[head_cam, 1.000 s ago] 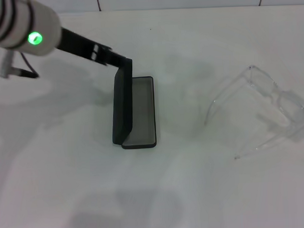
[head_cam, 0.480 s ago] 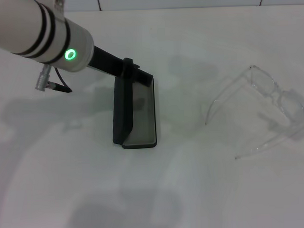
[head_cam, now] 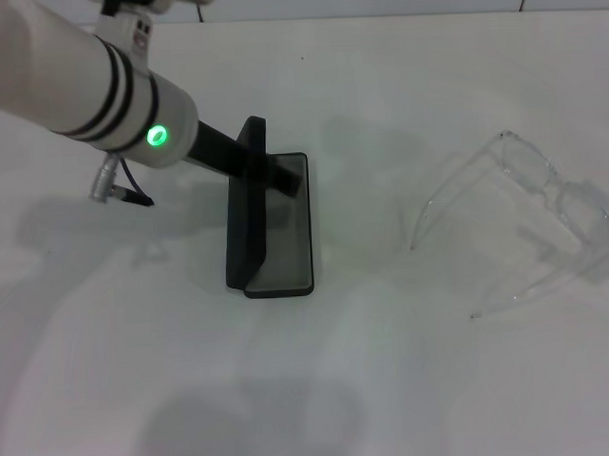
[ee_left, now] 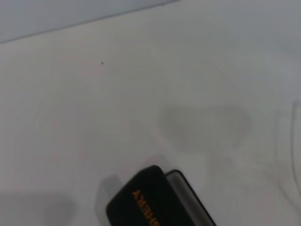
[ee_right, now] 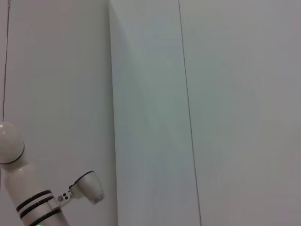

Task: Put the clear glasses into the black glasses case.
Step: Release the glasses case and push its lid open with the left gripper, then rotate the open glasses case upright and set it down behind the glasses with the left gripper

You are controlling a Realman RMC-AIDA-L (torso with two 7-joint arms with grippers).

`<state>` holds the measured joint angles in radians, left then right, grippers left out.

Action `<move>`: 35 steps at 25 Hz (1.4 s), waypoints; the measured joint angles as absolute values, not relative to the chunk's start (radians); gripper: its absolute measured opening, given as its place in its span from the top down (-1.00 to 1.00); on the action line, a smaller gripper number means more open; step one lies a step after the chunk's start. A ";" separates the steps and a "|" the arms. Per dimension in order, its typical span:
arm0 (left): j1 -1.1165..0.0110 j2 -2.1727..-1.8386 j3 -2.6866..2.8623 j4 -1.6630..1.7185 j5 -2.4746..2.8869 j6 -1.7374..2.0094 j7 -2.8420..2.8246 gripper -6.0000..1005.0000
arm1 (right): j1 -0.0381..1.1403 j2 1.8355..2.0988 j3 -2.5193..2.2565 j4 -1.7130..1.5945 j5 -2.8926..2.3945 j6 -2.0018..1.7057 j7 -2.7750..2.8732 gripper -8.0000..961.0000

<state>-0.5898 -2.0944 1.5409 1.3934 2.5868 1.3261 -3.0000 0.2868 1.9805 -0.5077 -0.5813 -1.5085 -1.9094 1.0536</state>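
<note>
A white table (head_cam: 320, 388) fills the head view, bare along its nearest edge. A little farther in, left of centre, the black glasses case (head_cam: 267, 224) lies open on the table. Its shallow base sits flat, showing grey lining, with its long sides running away from the robot. The lid stands roughly upright along the base's left side, seen nearly edge on.

To the right, well apart from the case, the clear glasses (head_cam: 529, 215) rest on the table. They are wholly transparent, hard to pick out against the white surface. The front piece lies toward the far right, and the two arms are unfolded, reaching back toward the near left.

Farther in, the left arm (head_cam: 90, 90), white with black bands and a glowing green light, slants down from the upper left corner. Its dark left gripper (head_cam: 267, 169) reaches to the far end of the case, at the top of the raised lid and over the far part of the base. Its jaws are wide apart; whether they touch the lid cannot be told.

In the left wrist view, the lid's rounded corner with orange lettering shows at the lower edge, the table stretching away beyond it.

The right gripper is out of sight; its wrist camera faces a pale wall (ee_right: 211, 94), with part of the left arm in the corner.
</note>
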 joint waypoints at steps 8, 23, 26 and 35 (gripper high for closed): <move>-0.591 -2.095 1.582 1.382 2.607 1.295 -3.007 -0.53 | 0.287 1.975 -0.507 -0.551 -1.504 -1.912 1.030 -0.79; -0.585 -2.095 1.601 1.423 2.667 1.306 -3.006 -0.12 | 0.283 1.971 -0.503 -0.541 -1.500 -1.916 1.030 -0.79; -0.579 -2.093 1.615 1.459 2.676 1.327 -3.000 -0.06 | 0.283 1.971 -0.498 -0.541 -1.500 -1.915 1.029 -0.79; -0.577 -2.091 1.628 1.475 2.679 1.357 -2.961 0.55 | 0.276 1.974 -0.441 -0.540 -1.500 -1.945 1.028 -0.79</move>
<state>-0.5767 -2.0907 1.6281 1.4750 2.6791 1.3566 -2.9611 0.2757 1.9741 -0.4409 -0.5398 -1.5001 -1.9446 1.0278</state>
